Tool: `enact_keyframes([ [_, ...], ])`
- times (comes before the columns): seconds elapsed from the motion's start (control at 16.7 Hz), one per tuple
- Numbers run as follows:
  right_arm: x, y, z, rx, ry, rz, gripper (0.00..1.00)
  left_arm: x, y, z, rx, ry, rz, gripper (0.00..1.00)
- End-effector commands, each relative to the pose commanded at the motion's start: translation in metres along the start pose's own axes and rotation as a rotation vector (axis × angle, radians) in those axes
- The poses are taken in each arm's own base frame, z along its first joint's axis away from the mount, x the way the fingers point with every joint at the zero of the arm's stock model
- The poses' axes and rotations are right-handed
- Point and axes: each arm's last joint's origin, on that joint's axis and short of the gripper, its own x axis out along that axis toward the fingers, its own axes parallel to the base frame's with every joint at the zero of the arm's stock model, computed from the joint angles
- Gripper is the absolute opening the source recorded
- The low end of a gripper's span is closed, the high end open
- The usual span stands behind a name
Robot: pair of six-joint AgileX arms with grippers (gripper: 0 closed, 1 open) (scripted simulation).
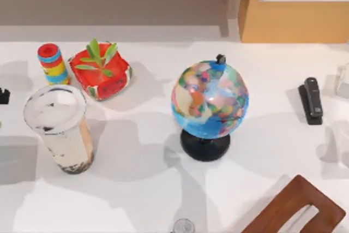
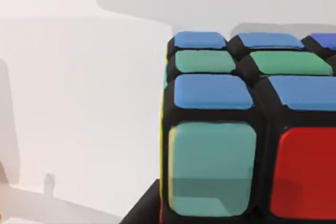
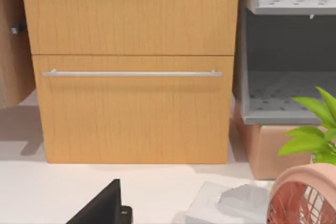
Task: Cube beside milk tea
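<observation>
The milk tea (image 1: 60, 129), a tall clear cup of beige tea with dark pearls and a white film top, stands upright at the table's left. The cube (image 2: 247, 129) looms very close in the left wrist view, showing blue, green, teal and red squares between black grid lines and a thin yellow edge. A black finger (image 2: 142, 209) of my left gripper presses against its lower side. In the top view a black tip of my left gripper (image 1: 3, 95) pokes in at the left edge, left of and slightly behind the cup.
Behind the cup stand a striped cylinder (image 1: 52, 64) and a red plant pot (image 1: 101, 72). A globe (image 1: 210, 107) occupies the middle, a black stapler (image 1: 312, 100) the right. A wooden tissue box (image 1: 297, 208) juts in at the front right.
</observation>
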Motion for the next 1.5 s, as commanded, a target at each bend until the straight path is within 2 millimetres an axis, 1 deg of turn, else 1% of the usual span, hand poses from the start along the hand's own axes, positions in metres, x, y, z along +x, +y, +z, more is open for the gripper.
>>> enact_keyframes([
  [0.18,0.000,0.000,0.000,0.000,0.000,0.000,1.00,0.016,-0.004,-0.003,0.012,0.054,-0.014,0.00],
  [0.42,0.000,0.000,0.000,0.000,0.000,0.000,1.00,0.017,-0.004,-0.003,0.012,0.057,-0.015,0.00],
  [1.2,0.000,0.000,0.000,0.000,0.000,0.000,1.00,0.017,-0.004,-0.003,0.012,0.057,-0.015,0.98],
  [1.26,0.000,0.000,0.000,0.000,0.000,0.000,1.00,0.017,-0.004,-0.003,0.012,0.057,-0.015,1.00],
  [1.5,0.000,0.000,0.000,0.000,0.000,0.000,1.00,0.017,-0.004,-0.003,0.012,0.057,-0.015,1.00],
])
